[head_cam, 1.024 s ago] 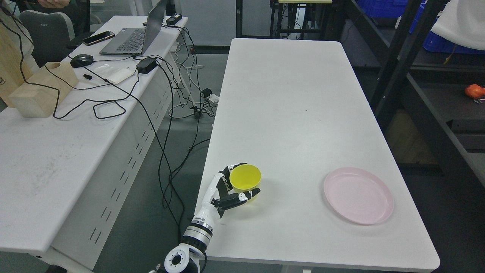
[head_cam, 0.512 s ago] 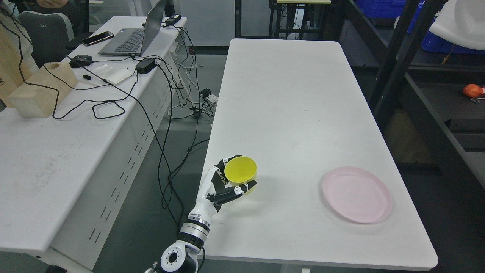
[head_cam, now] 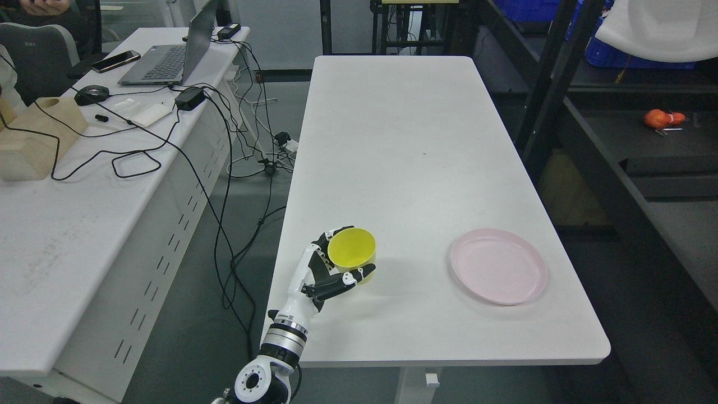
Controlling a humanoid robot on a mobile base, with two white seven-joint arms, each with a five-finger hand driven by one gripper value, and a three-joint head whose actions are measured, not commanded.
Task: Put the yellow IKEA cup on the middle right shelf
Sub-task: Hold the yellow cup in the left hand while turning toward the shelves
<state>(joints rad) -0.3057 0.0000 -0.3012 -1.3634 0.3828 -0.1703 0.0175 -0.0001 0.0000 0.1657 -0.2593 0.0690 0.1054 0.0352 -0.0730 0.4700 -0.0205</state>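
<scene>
— The left hand (head_cam: 328, 268): what is it doing?
— It is wrapped around the yellow cup (head_cam: 352, 252), with the thumb across the near side of the wall and the fingers (head_cam: 324, 241) curled behind the far left side. The arm comes up from the bottom edge, past the near-left corner of the table (head_cam: 404, 140).

— And where is the cup exactly?
— Over the near-left part of the white table, close to its left edge. The mouth faces up and tilts slightly toward the camera — the inside looks empty. Whether its base touches the tabletop I cannot tell; a faint shadow lies just right of it.

— What else is on that table?
— A pink plate (head_cam: 498, 265), lying flat near the near-right corner, well apart from the cup.

— And around the table?
— To the right stands a dark shelf rack (head_cam: 589, 140), with an orange object (head_cam: 661, 118) resting on one of its shelves near the picture's right edge. To the left, across a gap of floor, a second white table (head_cam: 67, 235) carries a laptop (head_cam: 162, 56), a phone (head_cam: 115, 60), a mouse (head_cam: 91, 94), a wooden block (head_cam: 33, 140) and black cables (head_cam: 185, 146) that trail over its edge.

— The right hand?
— Out of view.
</scene>
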